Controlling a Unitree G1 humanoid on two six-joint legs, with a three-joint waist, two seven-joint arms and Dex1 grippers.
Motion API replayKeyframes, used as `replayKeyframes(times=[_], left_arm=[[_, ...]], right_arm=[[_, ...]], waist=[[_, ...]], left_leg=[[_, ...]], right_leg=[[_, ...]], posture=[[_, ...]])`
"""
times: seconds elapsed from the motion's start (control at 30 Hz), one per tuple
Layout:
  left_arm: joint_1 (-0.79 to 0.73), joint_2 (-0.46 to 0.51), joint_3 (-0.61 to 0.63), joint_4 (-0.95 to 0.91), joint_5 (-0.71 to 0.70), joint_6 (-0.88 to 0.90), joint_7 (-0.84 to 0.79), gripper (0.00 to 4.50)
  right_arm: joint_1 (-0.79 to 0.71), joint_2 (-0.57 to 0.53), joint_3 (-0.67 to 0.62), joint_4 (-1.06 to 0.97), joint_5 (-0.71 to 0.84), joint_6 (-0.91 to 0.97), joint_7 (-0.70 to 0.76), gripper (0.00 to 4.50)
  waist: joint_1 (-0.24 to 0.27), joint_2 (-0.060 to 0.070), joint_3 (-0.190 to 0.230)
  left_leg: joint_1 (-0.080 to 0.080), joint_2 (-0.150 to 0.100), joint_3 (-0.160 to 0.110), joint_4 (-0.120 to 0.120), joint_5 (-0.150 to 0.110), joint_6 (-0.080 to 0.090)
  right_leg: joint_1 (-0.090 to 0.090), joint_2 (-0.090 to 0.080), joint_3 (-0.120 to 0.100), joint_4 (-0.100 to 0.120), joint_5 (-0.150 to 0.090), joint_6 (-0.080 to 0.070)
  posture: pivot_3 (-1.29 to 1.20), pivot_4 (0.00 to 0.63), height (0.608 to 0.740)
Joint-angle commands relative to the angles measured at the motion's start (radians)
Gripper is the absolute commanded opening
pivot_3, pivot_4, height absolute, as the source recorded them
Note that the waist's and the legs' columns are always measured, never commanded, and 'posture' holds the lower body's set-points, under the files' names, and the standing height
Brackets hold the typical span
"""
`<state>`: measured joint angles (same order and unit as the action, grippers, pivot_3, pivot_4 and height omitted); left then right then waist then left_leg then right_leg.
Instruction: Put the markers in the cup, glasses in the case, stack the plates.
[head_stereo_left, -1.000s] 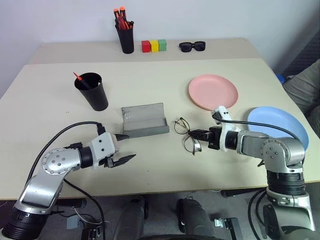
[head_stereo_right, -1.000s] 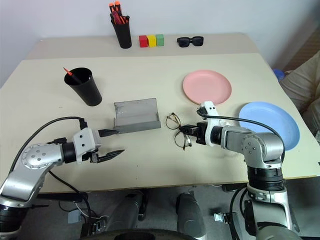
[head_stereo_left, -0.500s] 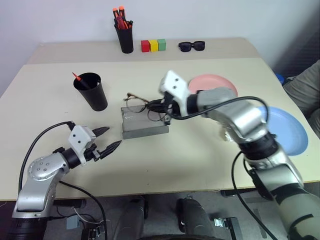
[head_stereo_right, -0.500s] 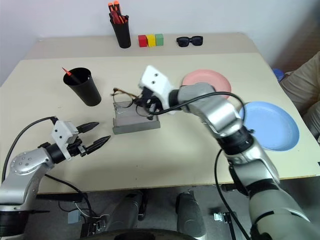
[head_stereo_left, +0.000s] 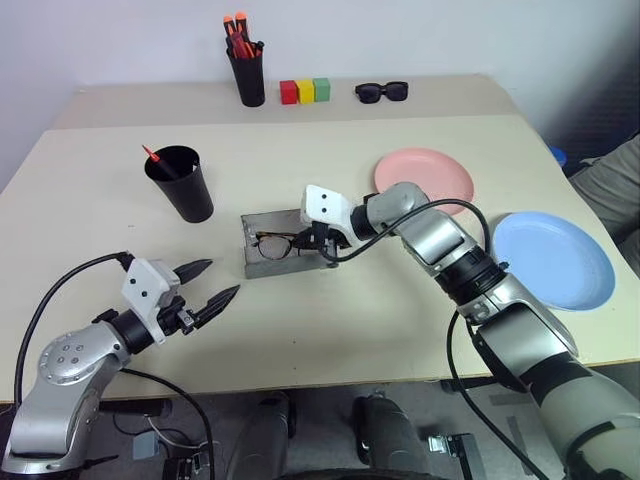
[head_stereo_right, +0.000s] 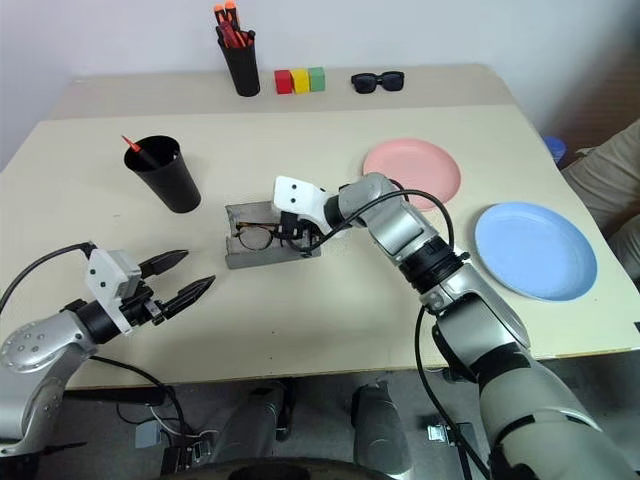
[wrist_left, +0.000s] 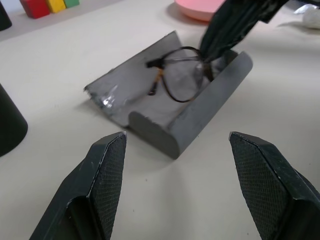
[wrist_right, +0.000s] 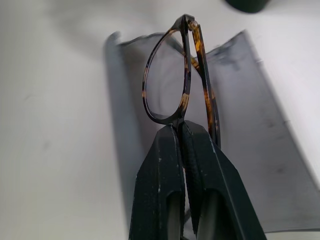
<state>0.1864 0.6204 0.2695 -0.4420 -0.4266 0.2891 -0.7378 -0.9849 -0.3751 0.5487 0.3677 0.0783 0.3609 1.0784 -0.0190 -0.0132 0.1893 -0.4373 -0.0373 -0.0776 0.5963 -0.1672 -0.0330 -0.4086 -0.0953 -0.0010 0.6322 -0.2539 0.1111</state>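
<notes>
The step in hand is glasses-into-case: the right gripper (head_stereo_left: 318, 240), at frame centre, is clamped on the glasses (head_stereo_left: 272, 243), holding them inside the open grey case (head_stereo_left: 255, 262). The next move calls for releasing them flat, then closing the lid. The left gripper (head_stereo_left: 205, 284), lower left, stands wide apart and empty; the right wrist view resolves the pinch on the frame rim.
</notes>
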Motion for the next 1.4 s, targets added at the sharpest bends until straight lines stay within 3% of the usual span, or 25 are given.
replayKeyframes(times=[0.03, 0.13, 0.23, 0.4, 0.5, 0.63, 0.83, 1.0, 1.23, 1.4], left_arm=[[-0.012, 0.006, 0.019, -0.027, -0.012, -0.001, 0.009, 3.38], [-0.044, 0.01, 0.006, -0.004, -0.008, 0.001, 0.005, 3.38], [-0.096, 0.006, -0.008, 0.021, -0.005, 0.029, 0.025, 3.38], [-0.215, -0.028, -0.037, 0.041, -0.014, 0.119, 0.104, 3.38], [-0.426, -0.08, -0.078, 0.133, -0.069, 0.307, 0.184, 2.51], [-0.63, -0.127, -0.153, 0.276, 0.015, 0.376, 0.271, 0.57], [-0.916, -0.199, -0.205, 0.563, -0.001, 0.615, 0.294, 0.57], [-1.076, -0.199, -0.252, 0.779, 0.058, 0.689, 0.29, 0.57], [-1.159, -0.185, -0.333, 0.925, 0.114, 0.743, 0.217, 0.57], [-1.11, -0.151, -0.349, 0.837, 0.111, 0.735, 0.134, 0.57]], right_arm=[[-0.011, 0.019, -0.027, -0.009, -0.02, -0.016, 0.017, 0.03], [-0.009, 0.034, -0.043, -0.008, -0.031, -0.018, 0.007, 0.87], [-0.012, 0.055, -0.089, -0.016, -0.037, -0.026, -0.051, 2.3], [0.011, 0.049, -0.154, -0.093, -0.023, -0.012, -0.086, 2.3], [0.111, -0.004, -0.207, -0.265, 0.003, 0.016, -0.092, 2.37], [0.246, -0.066, -0.263, -0.449, 0.013, 0.077, -0.128, 2.37], [0.446, -0.159, -0.365, -0.674, 0.043, 0.114, -0.175, 2.37], [0.605, -0.234, -0.436, -0.823, 0.07, 0.146, -0.199, 2.37], [0.681, -0.283, -0.491, -0.869, 0.099, 0.158, -0.222, 2.37], [0.677, -0.301, -0.497, -0.812, 0.087, 0.135, -0.233, 2.37]], waist=[[-0.001, 0.0, 0.0], [0.0, 0.0, 0.0], [0.001, 0.0, 0.0], [0.005, 0.0, 0.0], [0.016, 0.0, 0.0], [0.019, -0.001, 0.0], [0.01, -0.002, 0.0], [0.0, -0.002, 0.0], [0.005, -0.003, 0.0], [0.004, -0.003, 0.0]], left_leg=[[0.0, 0.0, 0.0, 0.0, 0.0, 0.0], [0.0, 0.0, 0.001, 0.0, 0.0, 0.0], [0.0, 0.0, 0.001, 0.0, 0.0, -0.001], [0.0, -0.001, 0.001, 0.0, 0.001, -0.001], [0.0, -0.001, -0.001, 0.001, 0.001, -0.001], [0.0, -0.001, -0.001, 0.002, 0.001, -0.002], [0.0, -0.001, -0.002, 0.002, 0.001, -0.001], [0.0, -0.001, -0.001, 0.002, 0.001, -0.001], [0.0, -0.001, -0.001, 0.002, 0.001, -0.001], [0.0, -0.001, -0.001, 0.002, 0.001, -0.001]], right_leg=[[0.0, 0.0, 0.0, 0.0, 0.0, 0.0], [0.0, 0.0, 0.0, 0.0, 0.0, 0.0], [0.0, 0.001, 0.0, 0.0, 0.0, 0.0], [0.0, 0.001, 0.0, 0.0, 0.002, 0.002], [0.001, 0.001, -0.002, 0.002, 0.002, 0.003], [0.002, 0.001, -0.002, 0.003, 0.002, 0.003], [0.002, 0.002, -0.003, 0.004, 0.002, 0.004], [0.002, 0.002, -0.002, 0.004, 0.002, 0.004], [0.003, 0.002, -0.002, 0.003, 0.002, 0.004], [0.003, 0.002, -0.002, 0.003, 0.002, 0.004]], posture=[[0.0, 0.15, 0.74], [0.0, 0.15, 0.74], [0.0, 0.15, 0.74], [0.0, 0.15, 0.74], [0.0, 0.15, 0.74], [0.0, 0.15, 0.74], [0.0, 0.15, 0.74], [0.0, 0.15, 0.74], [0.0, 0.15, 0.74], [0.0, 0.15, 0.74]])
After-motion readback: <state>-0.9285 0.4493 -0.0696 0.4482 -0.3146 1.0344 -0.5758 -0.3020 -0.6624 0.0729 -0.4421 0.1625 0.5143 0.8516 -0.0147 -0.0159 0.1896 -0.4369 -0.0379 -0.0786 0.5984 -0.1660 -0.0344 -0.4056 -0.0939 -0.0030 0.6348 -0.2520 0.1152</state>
